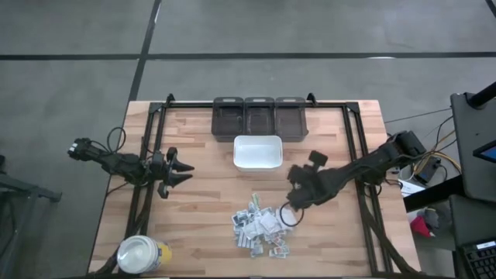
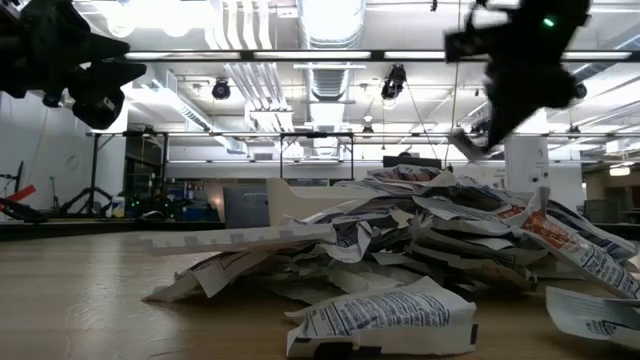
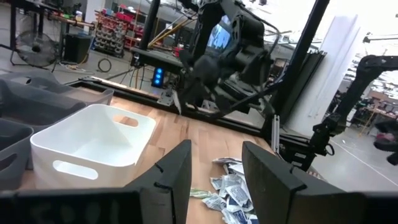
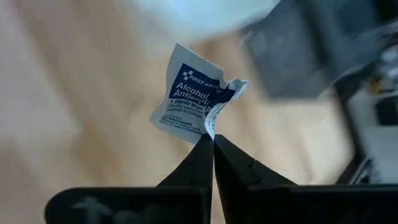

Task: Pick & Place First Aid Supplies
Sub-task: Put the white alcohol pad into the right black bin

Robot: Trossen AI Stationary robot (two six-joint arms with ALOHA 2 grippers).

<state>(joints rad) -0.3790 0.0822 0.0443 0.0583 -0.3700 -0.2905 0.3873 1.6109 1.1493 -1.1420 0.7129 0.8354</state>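
Observation:
The first aid supplies (image 1: 260,229) lie as a loose heap of small paper packets on the wooden table, near its front edge. My right gripper (image 4: 213,137) hangs just above the heap's right side (image 1: 291,208), shut on one white-and-blue alcohol wipe packet (image 4: 189,99). The low view shows this packet (image 2: 466,143) well above the heap (image 2: 420,250). My left gripper (image 1: 184,169) waits open at the table's left, level, with nothing between its fingers (image 3: 177,171). My right gripper pinches the packet between its two fingertips at a crumpled edge (image 4: 209,126). The fingers slant down from the table's right side. The packet sticks out beyond the fingertips, lifted clear of the heap and the table.
A white rectangular tray (image 1: 257,152) stands behind the heap, and three dark bins (image 1: 260,118) line the far edge behind it. A round white-lidded yellow jar (image 1: 142,254) sits at the near left corner. Black frame rails (image 1: 147,155) run along both sides.

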